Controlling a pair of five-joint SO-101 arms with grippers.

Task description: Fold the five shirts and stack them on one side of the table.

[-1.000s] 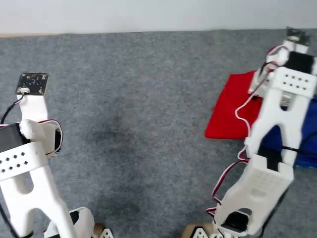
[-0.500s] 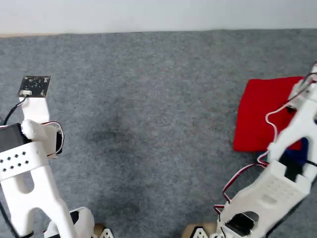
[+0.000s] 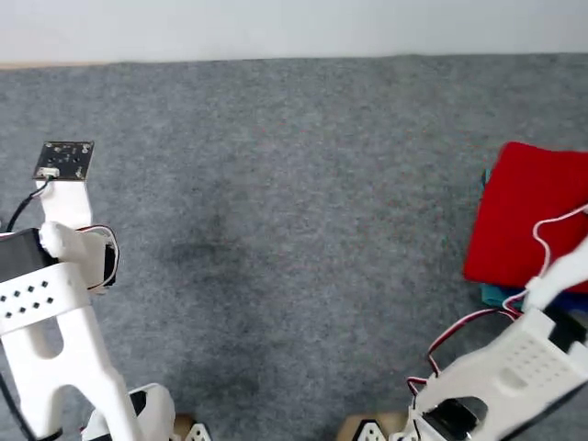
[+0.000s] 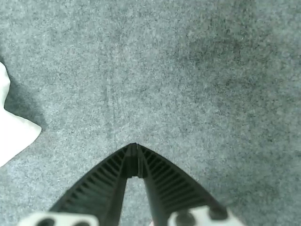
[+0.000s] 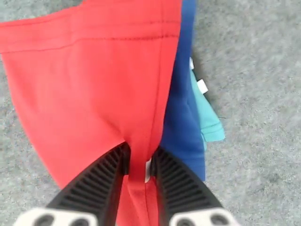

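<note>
**A:** what's the right gripper (image 5: 138,162) doing here?

**B:** it's pinching a raised fold of the red shirt (image 5: 94,80) between its fingers. The red one is lying on top of a blue shirt (image 5: 181,127). A teal shirt (image 5: 209,120) is poking out from under that, a bit beyond the tips and off to one side. The whole pile is sitting on that arm's side of the table.

**A:** and the left gripper (image 4: 136,149)?

**B:** it's clenched, tips touching each other, hovering over the grey carpet (image 4: 197,75) that's covering the table. A white shape (image 4: 11,132) is showing beside it, can't tell what. Way past both arms, a pale wall (image 3: 276,23) is running along the back.
</note>
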